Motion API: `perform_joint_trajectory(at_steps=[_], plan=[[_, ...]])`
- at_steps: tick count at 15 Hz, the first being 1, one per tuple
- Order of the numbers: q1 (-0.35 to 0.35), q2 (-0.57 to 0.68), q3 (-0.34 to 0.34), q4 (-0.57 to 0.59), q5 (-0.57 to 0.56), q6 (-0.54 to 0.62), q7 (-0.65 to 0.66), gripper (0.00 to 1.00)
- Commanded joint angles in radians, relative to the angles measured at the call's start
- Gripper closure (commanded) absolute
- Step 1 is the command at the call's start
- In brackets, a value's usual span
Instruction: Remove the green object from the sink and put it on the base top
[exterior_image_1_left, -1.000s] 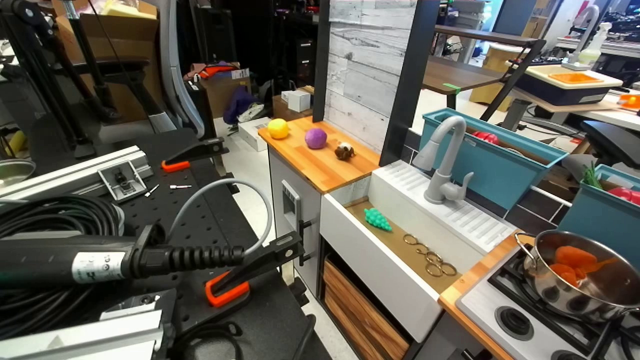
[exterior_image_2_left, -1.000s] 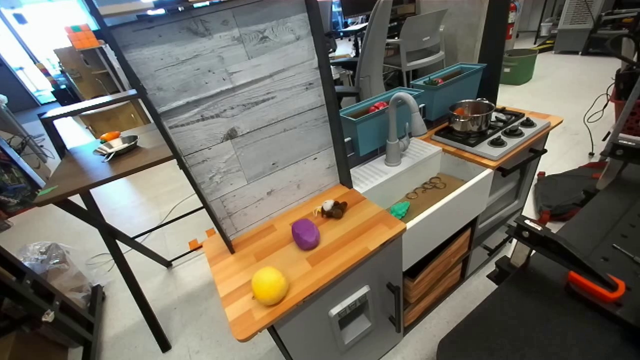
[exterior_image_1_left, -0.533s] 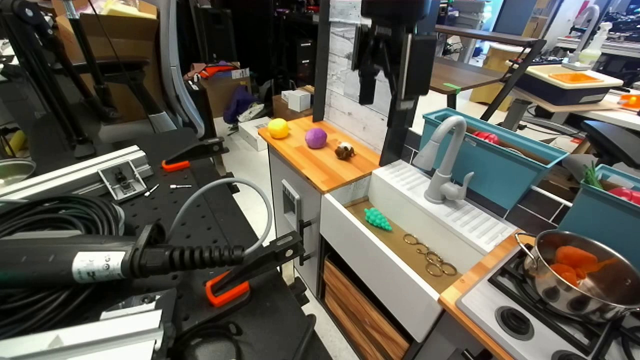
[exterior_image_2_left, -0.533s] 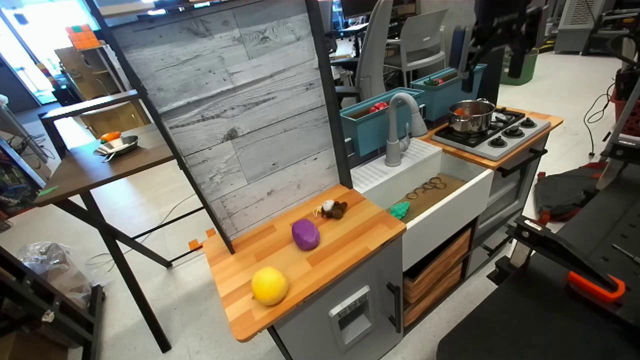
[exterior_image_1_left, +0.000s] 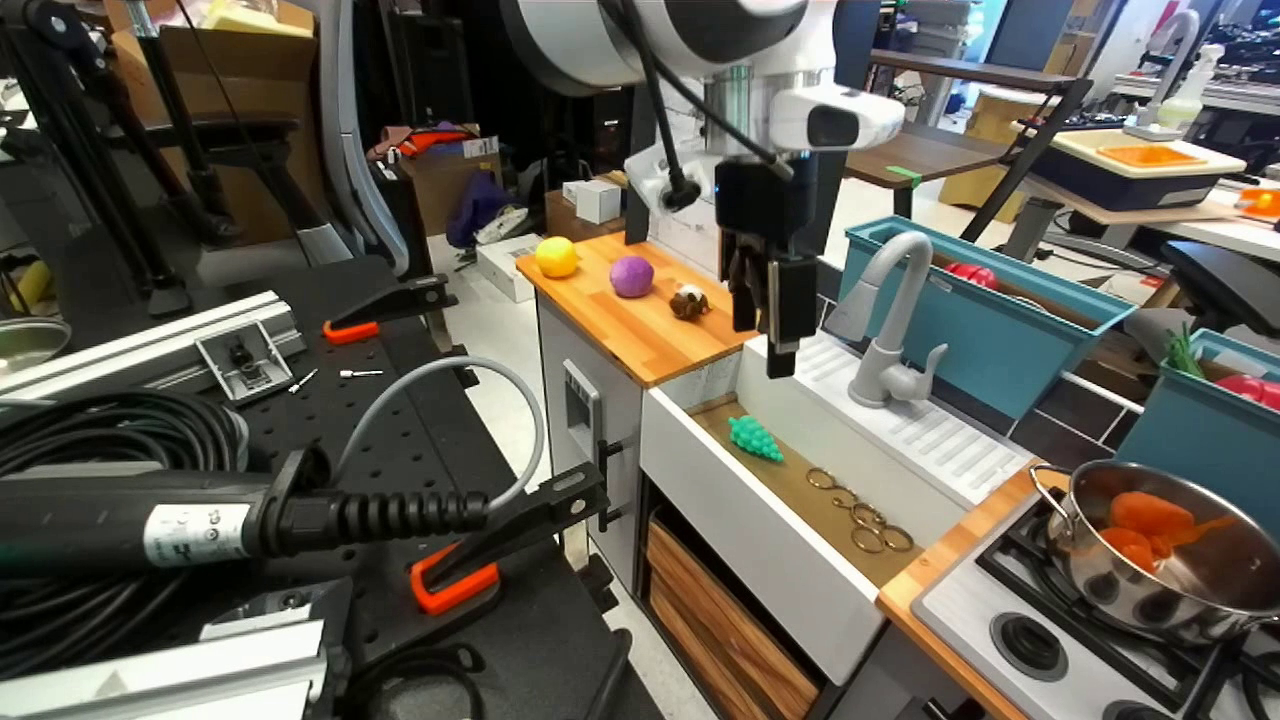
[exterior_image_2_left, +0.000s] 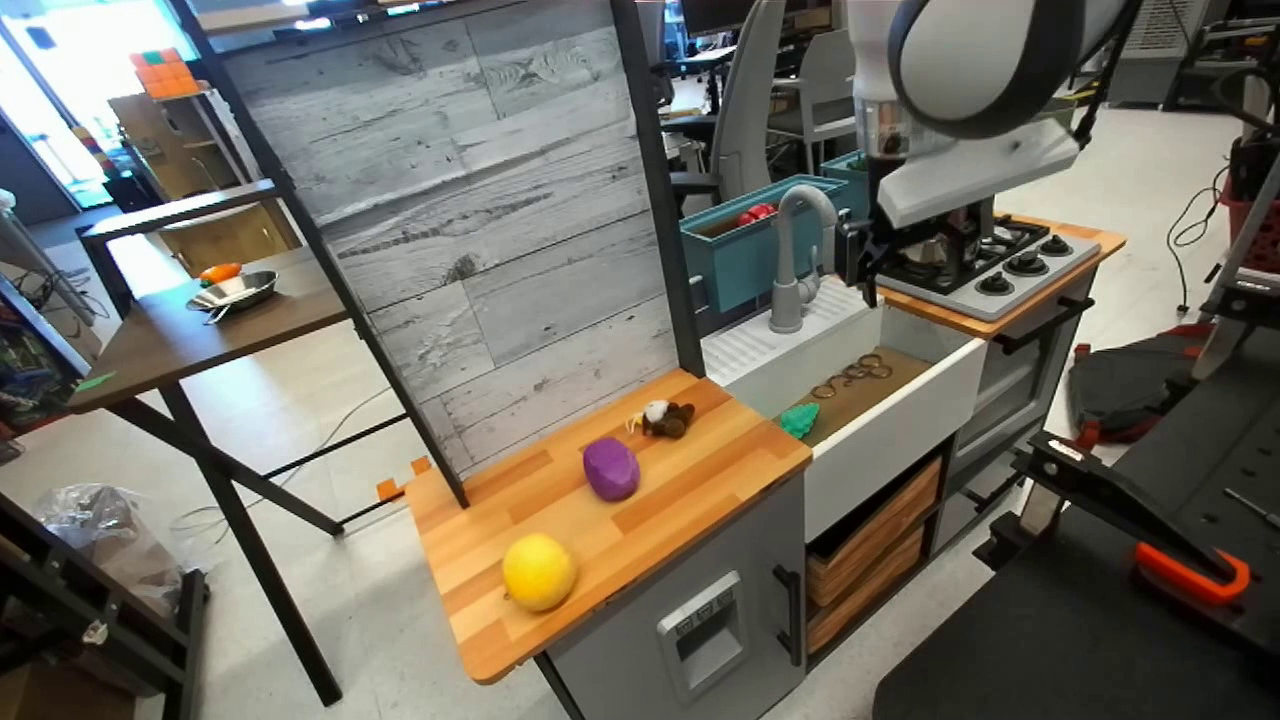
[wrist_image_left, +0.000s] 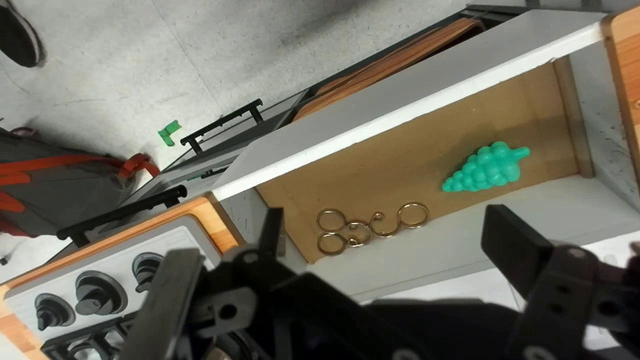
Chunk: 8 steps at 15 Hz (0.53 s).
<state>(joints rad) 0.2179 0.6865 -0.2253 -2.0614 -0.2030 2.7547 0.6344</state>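
Note:
The green object (exterior_image_1_left: 755, 439) is a bright green grape-like cluster lying on the sink's brown bottom, near the end by the base top. It also shows in an exterior view (exterior_image_2_left: 799, 420) and in the wrist view (wrist_image_left: 485, 168). The white sink (exterior_image_1_left: 740, 520) has a raised front wall. The base top (exterior_image_2_left: 690, 480) is a wooden slab adjoining the sink, at the right edge of the wrist view (wrist_image_left: 627, 65). My gripper (exterior_image_1_left: 765, 345) is above the sink's rear side, pointing down. In the wrist view my gripper (wrist_image_left: 389, 225) has its fingers wide apart with nothing between them.
A grey faucet (exterior_image_1_left: 890, 320) stands behind the sink, close to the gripper. Metal rings (wrist_image_left: 372, 227) lie in the sink. A yellow ball (exterior_image_2_left: 540, 571), a purple item (exterior_image_2_left: 611, 469) and a small brown toy (exterior_image_2_left: 665, 418) sit on the base top. A pot (exterior_image_1_left: 1165, 550) stands on the stove.
The arm was out of view one second ago. It then came in from the top and has now lowered over the sink. The green object has not moved.

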Motion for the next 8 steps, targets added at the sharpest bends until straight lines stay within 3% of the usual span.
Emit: perform_joint_trajectory(at_steps=[1, 8], plan=[[0.055, 0.181, -0.025, 0.173, 0.08, -0.009, 0.1, 0.0], [0.094, 0.409, -0.021, 0.424, 0.21, -0.008, 0.25, 0.0]])
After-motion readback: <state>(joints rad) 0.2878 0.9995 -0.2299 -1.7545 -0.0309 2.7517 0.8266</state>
